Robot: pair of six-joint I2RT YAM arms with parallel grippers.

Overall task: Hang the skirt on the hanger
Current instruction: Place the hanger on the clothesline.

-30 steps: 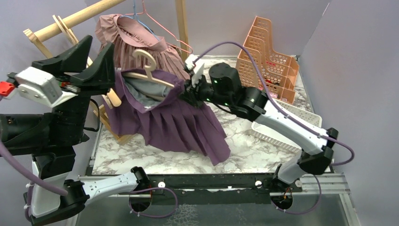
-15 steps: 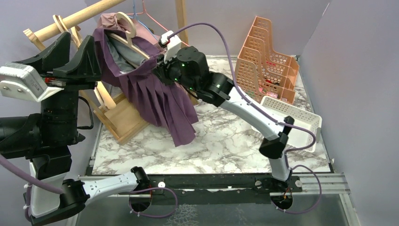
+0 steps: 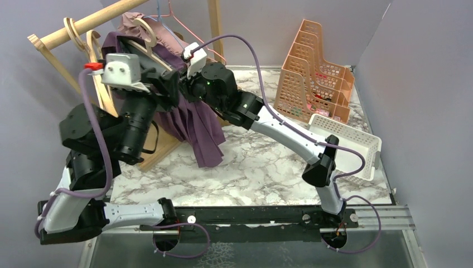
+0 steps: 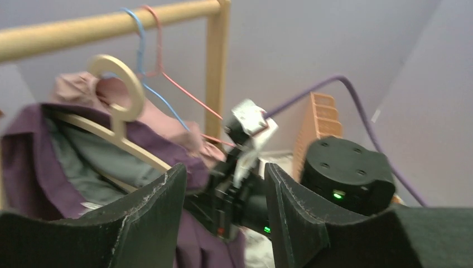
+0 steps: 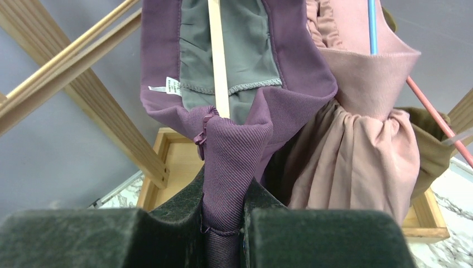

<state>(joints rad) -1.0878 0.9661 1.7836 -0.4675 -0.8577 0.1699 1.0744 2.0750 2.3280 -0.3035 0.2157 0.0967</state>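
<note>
The purple pleated skirt (image 3: 196,124) hangs on a wooden hanger (image 3: 146,34) held up by my right gripper near the wooden rack bar (image 3: 83,23) at the back left. My right gripper (image 3: 187,85) is shut on the skirt's waistband; in the right wrist view the purple cloth (image 5: 228,162) is pinched between the fingers of that gripper (image 5: 224,215), below the hanger's arm (image 5: 218,61). My left gripper (image 3: 166,89) is open and empty, close to my right gripper. In the left wrist view this gripper (image 4: 226,195) frames the right wrist, with the hanger's hook (image 4: 114,84) up left.
A pink skirt (image 3: 134,25) hangs on wire hangers (image 3: 184,28) on the rack bar, right behind the purple one (image 5: 357,145). The rack's wooden base (image 3: 159,148) stands on the marble table. Orange file racks (image 3: 312,61) and a white basket (image 3: 346,142) are at the right.
My right arm has lifted the hanger and skirt up and left to the rack bar. My left arm has swung in from the left toward the skirt.
</note>
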